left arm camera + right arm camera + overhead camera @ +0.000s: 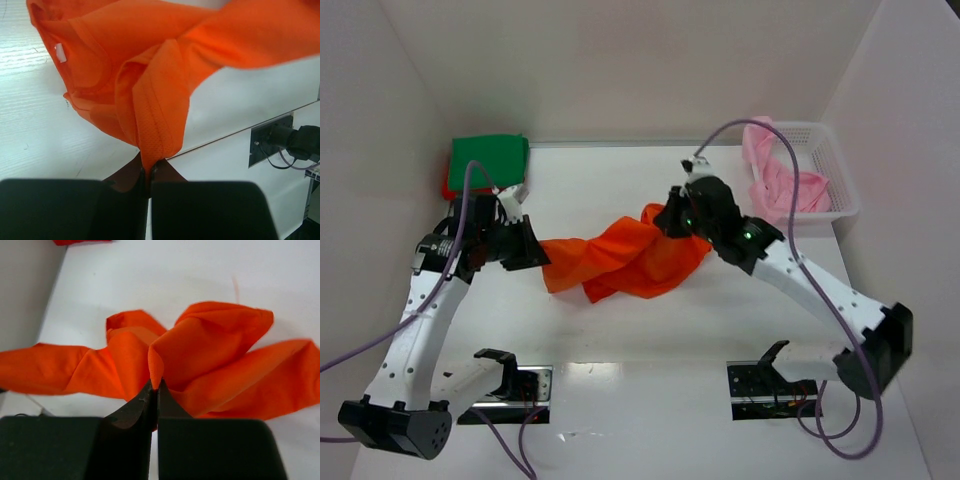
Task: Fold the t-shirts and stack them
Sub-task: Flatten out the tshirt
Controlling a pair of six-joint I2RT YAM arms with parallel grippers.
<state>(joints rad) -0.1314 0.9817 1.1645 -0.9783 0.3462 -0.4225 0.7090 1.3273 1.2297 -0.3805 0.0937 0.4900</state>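
Observation:
A crumpled orange t-shirt (625, 258) hangs stretched between my two grippers over the middle of the table. My left gripper (536, 252) is shut on its left end; the left wrist view shows a hemmed fold of the orange t-shirt (155, 125) pinched in the left gripper (149, 169). My right gripper (672, 222) is shut on the right end, where a ridge of the orange t-shirt (210, 347) sits in the right gripper (156, 386). A folded green t-shirt (488, 157) lies on a red t-shirt (450, 187) at the back left. A pink t-shirt (780, 180) lies partly in the basket.
The white lattice basket (840, 180) stands at the back right against the wall. Walls close in the table at the back and both sides. Two metal base plates (760, 385) sit at the near edge. A purple cable (790, 190) loops over the basket.

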